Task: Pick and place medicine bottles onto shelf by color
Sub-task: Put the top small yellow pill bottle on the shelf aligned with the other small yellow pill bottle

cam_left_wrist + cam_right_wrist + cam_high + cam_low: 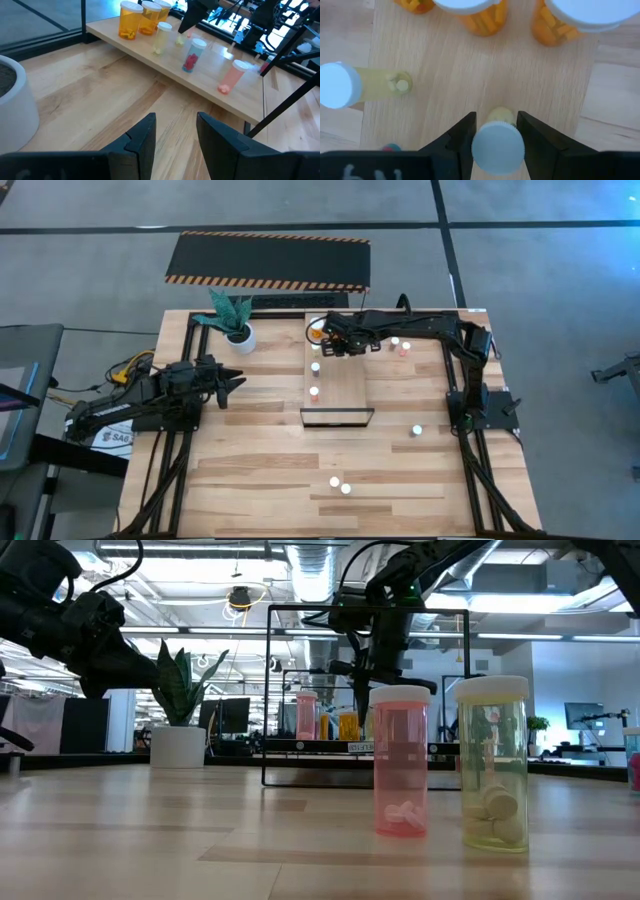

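Note:
The shelf (340, 385) is a pale board in the table's middle. At its far end stand orange bottles (131, 20), with a yellowish bottle (161, 37), a bottle with red pills (191, 52) and a pink one (231, 77) along it. My right gripper (496, 145) hangs over the far part of the shelf, shut on another yellowish white-capped bottle (500, 116). My left gripper (175, 132) waits open at the table's left, near the plant pot (240, 335), touching nothing. My right gripper pinches the yellowish bottle's white cap (498, 147) between its two fingers, one on each side of the cap. The fingers come from above, slanting steeply down. The bottle stands upright beneath them, its bottom end (500, 115) apparently on the shelf board.
Loose bottles stand on the table right of the shelf (400, 347), at the right (416, 430) and near the front edge (340, 485). A pink (401, 760) and a yellowish bottle (492, 765) stand close to the low camera. A black striped mat (270, 260) lies beyond the table.

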Available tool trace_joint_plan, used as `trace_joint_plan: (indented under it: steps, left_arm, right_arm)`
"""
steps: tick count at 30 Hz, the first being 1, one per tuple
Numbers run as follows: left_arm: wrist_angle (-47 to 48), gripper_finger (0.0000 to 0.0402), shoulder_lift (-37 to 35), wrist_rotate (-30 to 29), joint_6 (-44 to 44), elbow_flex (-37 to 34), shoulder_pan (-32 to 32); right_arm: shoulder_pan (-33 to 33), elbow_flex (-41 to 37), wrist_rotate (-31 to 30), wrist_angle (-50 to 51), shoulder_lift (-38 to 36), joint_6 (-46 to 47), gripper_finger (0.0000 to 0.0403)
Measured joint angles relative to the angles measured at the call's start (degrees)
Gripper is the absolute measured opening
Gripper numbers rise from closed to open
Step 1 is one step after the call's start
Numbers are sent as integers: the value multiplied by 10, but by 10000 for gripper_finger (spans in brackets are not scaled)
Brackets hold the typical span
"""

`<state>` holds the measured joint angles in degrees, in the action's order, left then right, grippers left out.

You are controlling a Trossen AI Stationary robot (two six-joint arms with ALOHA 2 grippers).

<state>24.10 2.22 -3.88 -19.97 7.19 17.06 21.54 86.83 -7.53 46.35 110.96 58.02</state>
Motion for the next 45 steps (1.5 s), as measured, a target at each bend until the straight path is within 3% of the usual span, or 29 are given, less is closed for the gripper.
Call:
trace_joint_plan:
  steps: [45]
  left_arm:
    - [0, 128, 0, 0, 0, 0, 0]
  right_arm:
    - [-20, 0, -32, -88, 0, -119, 159]
